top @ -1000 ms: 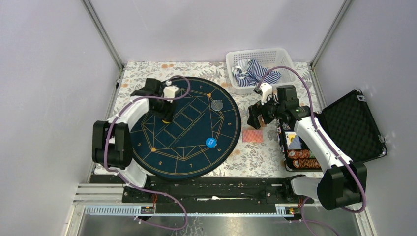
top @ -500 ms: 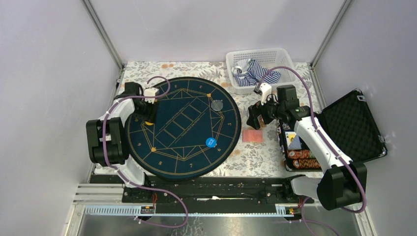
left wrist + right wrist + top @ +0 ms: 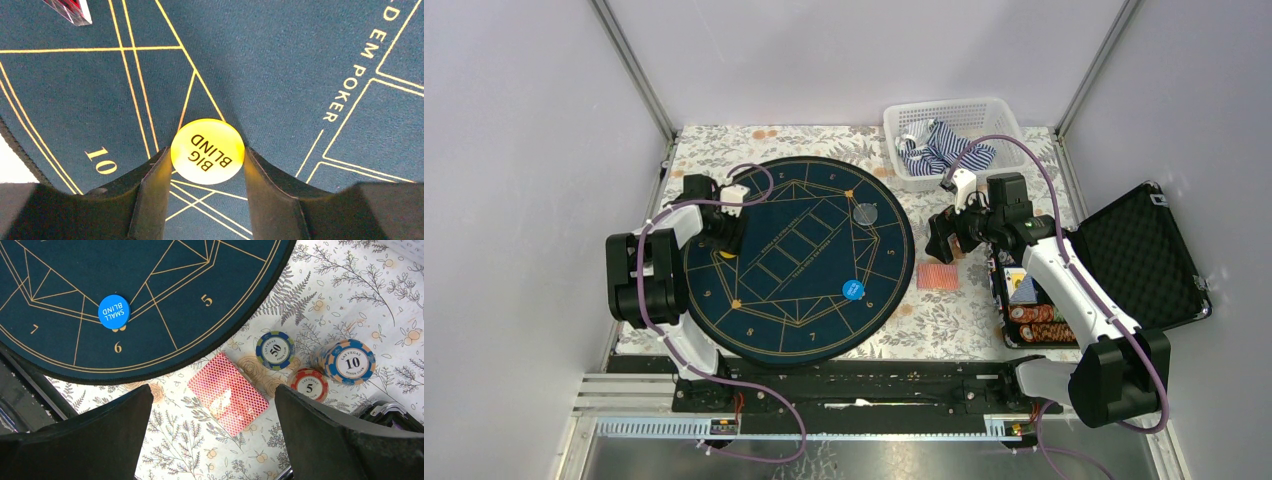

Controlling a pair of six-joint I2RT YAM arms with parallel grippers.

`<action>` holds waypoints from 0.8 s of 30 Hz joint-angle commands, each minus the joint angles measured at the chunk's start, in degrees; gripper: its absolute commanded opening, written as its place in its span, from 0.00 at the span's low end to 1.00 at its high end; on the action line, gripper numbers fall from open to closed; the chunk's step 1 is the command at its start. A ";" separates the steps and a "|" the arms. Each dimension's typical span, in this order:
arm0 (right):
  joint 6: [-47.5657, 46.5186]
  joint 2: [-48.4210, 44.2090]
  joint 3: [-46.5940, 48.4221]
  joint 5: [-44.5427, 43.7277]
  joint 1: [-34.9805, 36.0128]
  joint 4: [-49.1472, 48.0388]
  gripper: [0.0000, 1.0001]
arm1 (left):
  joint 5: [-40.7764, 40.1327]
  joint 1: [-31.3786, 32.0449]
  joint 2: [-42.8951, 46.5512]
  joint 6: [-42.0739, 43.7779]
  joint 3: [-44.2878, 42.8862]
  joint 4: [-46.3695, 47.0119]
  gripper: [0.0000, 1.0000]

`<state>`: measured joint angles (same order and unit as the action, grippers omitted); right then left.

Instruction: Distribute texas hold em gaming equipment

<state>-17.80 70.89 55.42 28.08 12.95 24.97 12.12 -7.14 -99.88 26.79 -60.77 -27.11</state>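
Top external | floral table (image 3: 944, 322), pale walls (image 3: 524, 150) | left gripper (image 3: 728, 238) clamps disc (image 3: 207, 151) | right gripper (image 3: 212, 392) apart

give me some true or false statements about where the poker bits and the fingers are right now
1. The yellow big blind disc sits gripped between the left fingers. True.
2. The blue small blind disc lies off the mat. False: it lies on the navy mat, by the number 6.
3. The cards lie on the mat. False: the deck lies on the floral tablecloth, beside the mat's edge.
4. The right fingers stand wide apart, holding nothing. True.
5. The 50 chip lies on the tablecloth near the cards. True.
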 commanded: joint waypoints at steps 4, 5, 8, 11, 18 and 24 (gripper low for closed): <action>-0.74 -0.30 0.83 0.59 -0.41 -0.09 1.00 | -1.83 -0.44 -1.03 1.02 0.16 4.48 0.55; -0.74 -0.28 0.83 0.57 -0.38 -0.10 1.00 | -1.91 -0.48 -1.09 1.11 0.31 4.48 0.58; -0.74 -0.16 0.83 0.59 -0.41 -0.10 1.00 | -2.69 -0.51 -1.09 1.20 0.58 4.55 0.60; -0.66 -0.15 0.96 0.88 -0.38 -0.08 1.00 | -3.28 -0.77 -1.11 1.31 0.57 4.58 0.61; -0.74 -0.49 0.88 0.95 -0.39 0.00 1.00 | -4.19 -1.00 -0.88 1.12 0.19 4.33 0.60; -0.66 -0.62 0.99 1.37 -0.43 0.11 1.00 | -4.01 -1.06 -0.01 0.79 -0.11 3.59 0.69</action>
<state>-17.80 70.89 55.42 28.12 12.95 24.97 10.98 -7.38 -100.01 26.94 -60.71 -26.35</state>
